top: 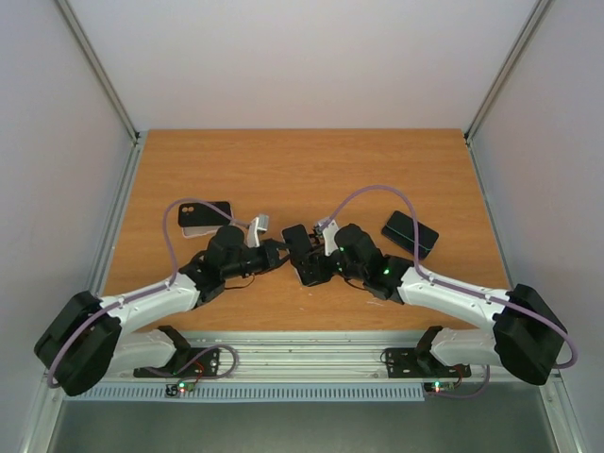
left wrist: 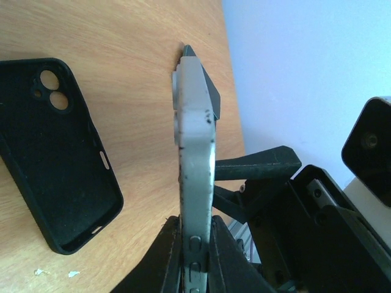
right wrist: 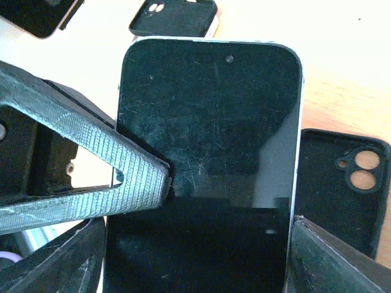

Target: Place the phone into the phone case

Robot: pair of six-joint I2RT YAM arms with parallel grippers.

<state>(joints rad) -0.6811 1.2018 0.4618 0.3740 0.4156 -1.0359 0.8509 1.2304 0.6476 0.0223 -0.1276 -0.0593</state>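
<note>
The phone (right wrist: 208, 134), with a dark screen and a silver rim, is held above the table between both arms. My left gripper (left wrist: 194, 229) is shut on it: its fingers (left wrist: 160, 256) press the screen and the back, and the phone's silver edge (left wrist: 194, 140) runs straight away from the camera. My right gripper (right wrist: 198, 229) is open around the phone's width, one finger beside each long edge. In the top view the phone (top: 297, 243) sits between the left gripper (top: 278, 253) and the right gripper (top: 316, 262). An empty black phone case (left wrist: 55, 152) lies open side up on the table beside the phone (right wrist: 348, 189).
A second black case lies on a pale phone at the back left (top: 203, 218). A dark phone-sized object (top: 411, 234) lies to the right. White walls enclose the wooden table (top: 302, 170) on three sides.
</note>
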